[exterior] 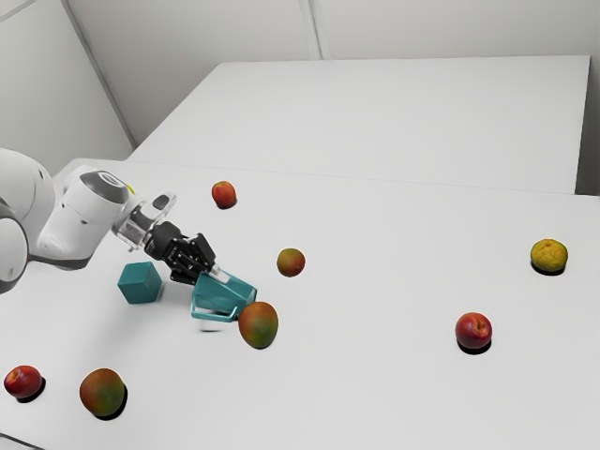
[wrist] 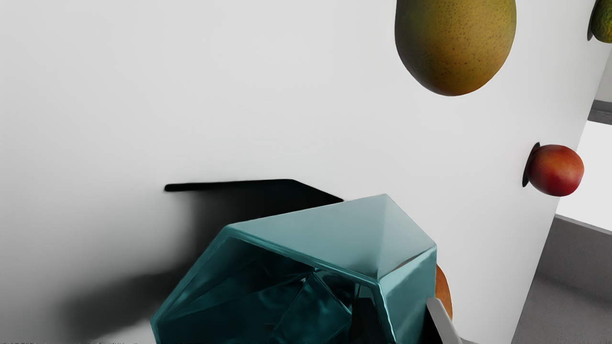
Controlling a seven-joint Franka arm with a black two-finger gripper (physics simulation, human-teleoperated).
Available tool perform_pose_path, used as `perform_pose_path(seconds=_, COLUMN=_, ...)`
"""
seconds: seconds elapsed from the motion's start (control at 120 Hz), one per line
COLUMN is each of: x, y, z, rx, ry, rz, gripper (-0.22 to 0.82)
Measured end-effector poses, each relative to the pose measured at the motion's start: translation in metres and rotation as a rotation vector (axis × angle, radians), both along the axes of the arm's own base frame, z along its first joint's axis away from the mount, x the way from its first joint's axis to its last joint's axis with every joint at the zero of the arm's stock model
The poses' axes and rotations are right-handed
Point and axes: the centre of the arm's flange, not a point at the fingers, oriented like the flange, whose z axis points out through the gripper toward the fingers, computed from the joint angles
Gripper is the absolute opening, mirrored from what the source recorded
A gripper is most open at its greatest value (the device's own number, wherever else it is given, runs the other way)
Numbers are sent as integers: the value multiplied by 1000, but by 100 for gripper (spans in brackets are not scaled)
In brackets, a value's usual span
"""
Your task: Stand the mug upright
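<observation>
Look, the blue-green mug (exterior: 230, 292) is tipped over on its side, not upright, and the gripper (exterior: 215, 274) has it. The jaws are pinched on the mug's wall, with one finger inside and one outside. The mug seems to be a bit above the white surface (exterior: 394, 375), because its shadow sits apart from it. It is smooth and shiny like colored glass, with flat sides and sharp corners.

The exterior view shows the handle (exterior: 214, 317), a thin loop low on the mug, and a plain blue-green block (exterior: 140, 283) near the gripper. It also shows a bumpy yellow fruit (exterior: 548, 254) well apart from the mug. The wrist view looks right into the mug's open mouth, where the dark inside gleams. Tiny dots cover the smooth skin of a big mango (wrist: 454, 48).
</observation>
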Motion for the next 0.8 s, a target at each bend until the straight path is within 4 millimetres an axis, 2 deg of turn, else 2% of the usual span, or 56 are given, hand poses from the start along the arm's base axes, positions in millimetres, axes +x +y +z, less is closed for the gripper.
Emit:
perform_pose_path(seconds=0.275, x=-4, y=6, z=5, rx=-3, ry=1, rz=4, gripper=-16)
perform_pose_path(seconds=0.525, x=-8, y=13, z=27, rx=3, ry=-9, rz=-3, gripper=-17)
perform_pose_path(seconds=0.8, x=-8, y=10, z=44, rx=67, ry=-7, rz=-40, gripper=-17)
